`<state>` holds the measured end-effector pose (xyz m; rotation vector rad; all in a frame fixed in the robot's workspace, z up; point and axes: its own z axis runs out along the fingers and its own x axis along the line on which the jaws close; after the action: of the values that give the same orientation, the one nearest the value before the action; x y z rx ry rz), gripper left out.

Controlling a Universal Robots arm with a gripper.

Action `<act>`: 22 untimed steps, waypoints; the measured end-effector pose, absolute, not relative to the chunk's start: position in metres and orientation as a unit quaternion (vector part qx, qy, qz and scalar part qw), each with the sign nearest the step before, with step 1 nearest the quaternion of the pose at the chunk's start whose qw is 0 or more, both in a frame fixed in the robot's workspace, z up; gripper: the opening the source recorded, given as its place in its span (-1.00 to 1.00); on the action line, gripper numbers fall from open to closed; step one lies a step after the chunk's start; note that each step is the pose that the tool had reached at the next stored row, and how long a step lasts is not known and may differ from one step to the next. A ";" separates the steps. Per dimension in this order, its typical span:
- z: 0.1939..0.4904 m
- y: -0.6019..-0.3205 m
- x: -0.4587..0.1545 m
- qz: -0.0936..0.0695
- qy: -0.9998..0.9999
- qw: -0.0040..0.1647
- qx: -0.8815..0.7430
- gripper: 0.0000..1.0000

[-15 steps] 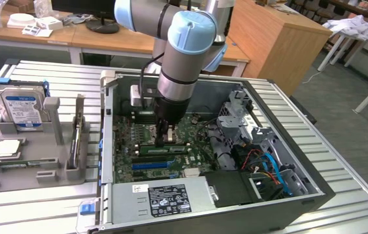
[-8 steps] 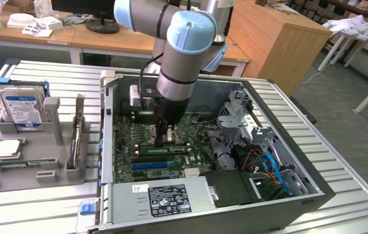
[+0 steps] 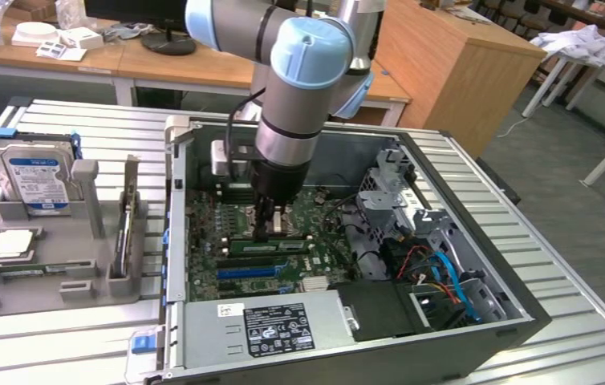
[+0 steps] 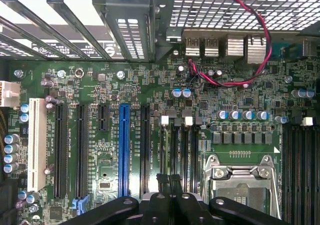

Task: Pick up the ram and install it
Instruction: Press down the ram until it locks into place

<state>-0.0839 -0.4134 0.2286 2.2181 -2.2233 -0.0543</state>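
I see hand [image 3: 271,233] clenched, low over motherboard [image 3: 281,241] inside case; ram [image 3: 268,248] directly beneath fingertips, long axis running toward exterior view's right.

Slatted metal table [image 3: 559,265] carries open PC case [image 3: 495,325] and, on exterior view's left, grey tray [image 3: 40,277], just beside case.

Robotics lab: opened computer case [image 3: 463,337], wooden desks [image 3: 174,68].
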 end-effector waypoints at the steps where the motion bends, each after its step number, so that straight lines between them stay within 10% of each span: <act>1: 0.229 -0.413 -0.084 -0.017 -0.708 0.000 0.706 -0.79; 22: 0.224 -0.413 -0.084 -0.017 -0.708 0.000 0.706 -0.79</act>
<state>-0.0842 -0.4135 0.2244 2.2182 -2.2234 -0.0537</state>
